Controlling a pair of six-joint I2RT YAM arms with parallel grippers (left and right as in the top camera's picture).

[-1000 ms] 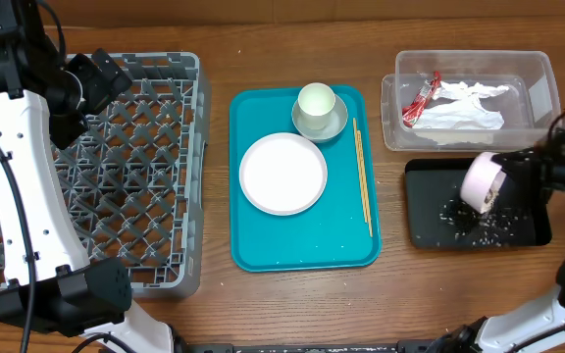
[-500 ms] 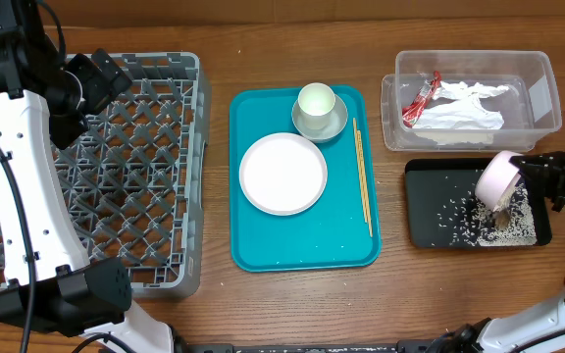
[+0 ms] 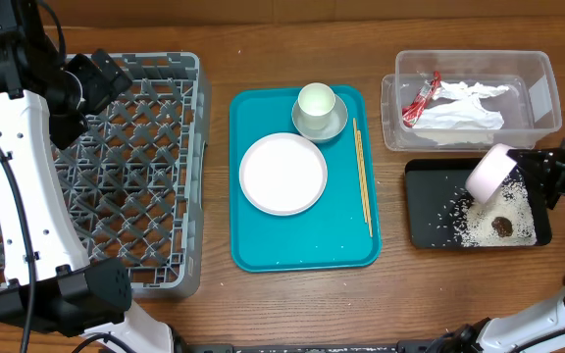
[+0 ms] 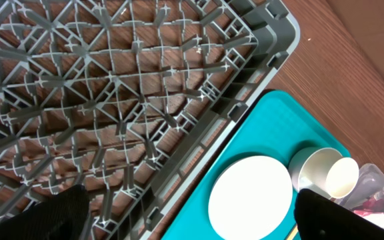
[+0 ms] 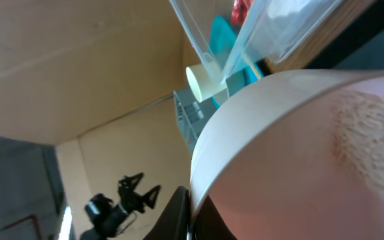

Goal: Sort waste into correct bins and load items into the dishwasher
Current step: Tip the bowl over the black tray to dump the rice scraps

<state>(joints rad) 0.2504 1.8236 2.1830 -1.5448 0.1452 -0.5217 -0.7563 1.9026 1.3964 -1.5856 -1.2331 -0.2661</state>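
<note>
Now that rice (image 3: 474, 233) and lump (image 3: 503, 226) have fallen into the tray (image 3: 422, 230), right gripper (image 3: 520, 169) clasps a bowl (image 3: 488, 174) not yet fit for loading; left gripper (image 4: 192, 217) gapes.

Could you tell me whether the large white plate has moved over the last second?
No. The large white plate sits at the same spot on the teal tray, just left of the chopsticks.

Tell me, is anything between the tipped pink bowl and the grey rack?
Yes. The teal tray lies between the bowl and the rack, carrying a white plate, a cup in a small dish, and chopsticks. Carried above them, the path looks open.
</note>
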